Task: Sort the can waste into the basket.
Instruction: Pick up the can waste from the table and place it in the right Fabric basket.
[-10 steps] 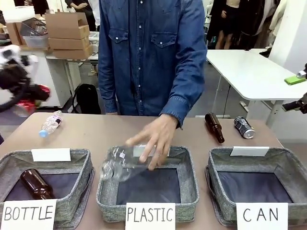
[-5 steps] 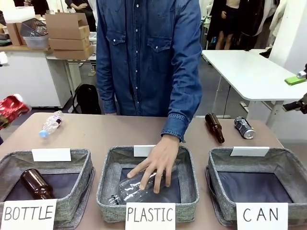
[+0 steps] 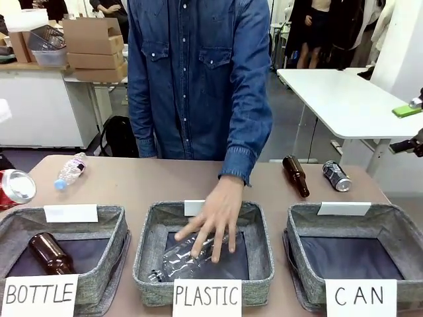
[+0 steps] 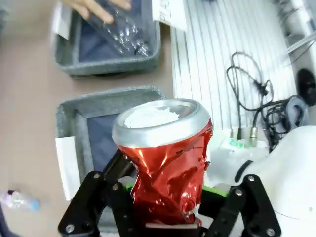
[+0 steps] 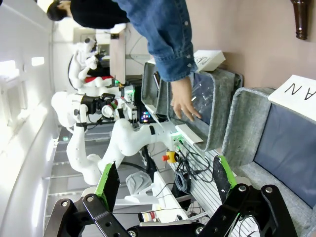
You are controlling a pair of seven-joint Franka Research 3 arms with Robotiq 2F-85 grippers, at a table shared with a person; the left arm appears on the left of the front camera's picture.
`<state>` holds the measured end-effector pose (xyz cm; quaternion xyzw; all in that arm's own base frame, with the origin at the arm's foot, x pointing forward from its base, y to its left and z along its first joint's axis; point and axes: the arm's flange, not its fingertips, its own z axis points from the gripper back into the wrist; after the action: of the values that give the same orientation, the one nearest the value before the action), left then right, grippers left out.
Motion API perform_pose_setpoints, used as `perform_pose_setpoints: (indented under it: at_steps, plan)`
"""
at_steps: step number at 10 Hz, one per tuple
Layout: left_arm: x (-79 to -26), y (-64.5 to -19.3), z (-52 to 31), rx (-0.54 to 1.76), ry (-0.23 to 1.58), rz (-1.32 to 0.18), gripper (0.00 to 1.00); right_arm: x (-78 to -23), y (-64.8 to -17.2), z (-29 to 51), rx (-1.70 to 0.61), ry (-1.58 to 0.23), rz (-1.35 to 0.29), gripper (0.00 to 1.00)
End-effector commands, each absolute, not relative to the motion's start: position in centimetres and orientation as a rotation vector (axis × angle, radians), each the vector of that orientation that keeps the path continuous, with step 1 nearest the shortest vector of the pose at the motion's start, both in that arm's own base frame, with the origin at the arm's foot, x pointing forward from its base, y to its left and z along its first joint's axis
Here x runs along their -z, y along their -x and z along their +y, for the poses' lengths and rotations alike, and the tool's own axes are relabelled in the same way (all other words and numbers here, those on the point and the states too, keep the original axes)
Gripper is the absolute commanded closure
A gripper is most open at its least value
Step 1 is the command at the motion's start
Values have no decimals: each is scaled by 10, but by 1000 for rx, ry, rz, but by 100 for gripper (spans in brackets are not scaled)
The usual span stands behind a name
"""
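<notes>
Our left claw (image 4: 170, 192) grips the dented red can (image 4: 165, 158) at the tabletop's (image 3: 132, 181) far left edge; the CAN basket (image 3: 403, 221) lies at the far right, nearer our empty, spread-wide right claw (image 5: 165, 180).

Front view: red can (image 3: 16, 187) cut off at L edge

A: Where are the baskets?
B: In a row at the near edge of the table (image 3: 152, 181): left basket (image 3: 117, 231), middle basket (image 3: 266, 254), right basket (image 3: 294, 228). A glass bottle (image 3: 49, 254) lies in the left one, a plastic bottle (image 3: 182, 259) in the middle one.
A: And behind them?
B: Behind the right basket, a second glass bottle (image 3: 295, 176), with a can (image 3: 336, 176) right of it. Behind the left basket, a second plastic bottle (image 3: 69, 170); left of it, a second can (image 3: 14, 187) in the left gripper (image 4: 168, 190).
</notes>
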<state>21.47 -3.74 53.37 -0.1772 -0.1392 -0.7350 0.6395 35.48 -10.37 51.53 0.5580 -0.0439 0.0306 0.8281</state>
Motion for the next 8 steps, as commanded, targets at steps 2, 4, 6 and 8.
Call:
perform_pose_setpoints:
  at_steps: [2, 4, 6, 8]
  plan:
    - [-521, -228, -26, 1526, 442, -247, 100, -517, -356, -105, -91, -1193, -104, 0]
    - [-521, -228, -26, 1526, 442, -247, 100, -517, -356, -105, -91, -1193, -104, 0]
    - [-518, -229, -27, 1534, 443, -248, 100, -517, -356, -105, -91, -1193, -104, 0]
    - [-554, -217, -112, 1402, 355, -359, 100, -519, -357, -118, -18, -1178, -68, 0]
